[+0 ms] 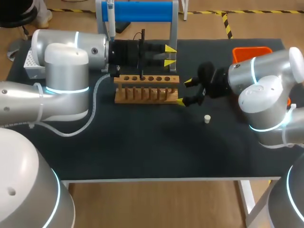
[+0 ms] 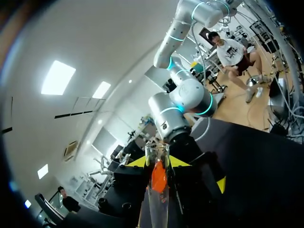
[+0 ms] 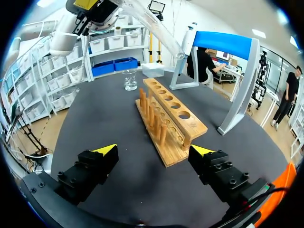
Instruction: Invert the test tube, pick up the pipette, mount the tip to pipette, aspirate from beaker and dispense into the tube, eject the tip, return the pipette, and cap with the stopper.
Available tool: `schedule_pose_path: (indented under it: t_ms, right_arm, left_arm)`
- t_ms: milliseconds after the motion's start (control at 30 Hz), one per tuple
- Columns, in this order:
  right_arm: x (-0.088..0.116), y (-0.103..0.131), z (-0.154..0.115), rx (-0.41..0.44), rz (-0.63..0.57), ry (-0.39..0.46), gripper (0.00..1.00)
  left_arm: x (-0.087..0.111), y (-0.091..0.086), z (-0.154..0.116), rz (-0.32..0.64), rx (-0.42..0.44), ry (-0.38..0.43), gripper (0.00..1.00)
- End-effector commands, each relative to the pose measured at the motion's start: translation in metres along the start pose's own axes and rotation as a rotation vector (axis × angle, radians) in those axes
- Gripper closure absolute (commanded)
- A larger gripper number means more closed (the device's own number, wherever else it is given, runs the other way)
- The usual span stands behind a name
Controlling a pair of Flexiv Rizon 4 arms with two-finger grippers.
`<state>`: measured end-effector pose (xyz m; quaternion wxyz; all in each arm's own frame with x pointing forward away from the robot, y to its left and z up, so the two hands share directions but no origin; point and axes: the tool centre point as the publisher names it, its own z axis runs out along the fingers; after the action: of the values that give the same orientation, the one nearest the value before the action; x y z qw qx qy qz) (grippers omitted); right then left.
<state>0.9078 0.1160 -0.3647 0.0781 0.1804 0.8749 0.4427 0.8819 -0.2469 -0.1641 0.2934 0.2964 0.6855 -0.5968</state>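
**Head view.** The orange plastic bin (image 1: 251, 51) at the far right is largely hidden behind the right arm (image 1: 266, 80). The white perforated box (image 1: 29, 64) at the far left is half covered by the left arm (image 1: 66, 61). The blue-topped pipette stand (image 1: 142, 10) is cut off by the far edge. The small white stopper (image 1: 207, 118) is small but shows its short cylindrical form.

**Left wrist view.** The clear glass test tube (image 2: 157, 199), pinched between the left arm's fingers (image 2: 135, 162), runs out of the picture at its end nearer the wrist. The orange patch (image 2: 159, 175) within it cannot be identified.

**Right wrist view.** The small glass beaker (image 3: 130, 80) beyond the wooden rack (image 3: 166, 118) is too distant to judge its contents.
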Motion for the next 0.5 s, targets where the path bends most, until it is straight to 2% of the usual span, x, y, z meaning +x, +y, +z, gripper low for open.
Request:
schedule_pose_path:
  t_ms: [33, 333, 500]
  right_arm:
    - [0.0002, -0.0003, -0.0007, 0.001, 0.000, 0.001, 0.00]
    - [0.0002, -0.0003, -0.0007, 0.001, 0.000, 0.001, 0.00]
    - [0.0002, -0.0003, -0.0007, 0.001, 0.000, 0.001, 0.00]
  left_arm:
    - [-0.0008, -0.0002, -0.0003, -0.001, -0.001, 0.003, 1.00]
    - [-0.0008, -0.0002, -0.0003, -0.001, -0.001, 0.003, 1.00]
    - [-0.0039, 0.0038, -0.0059, -0.070, 0.012, 0.036, 1.00]
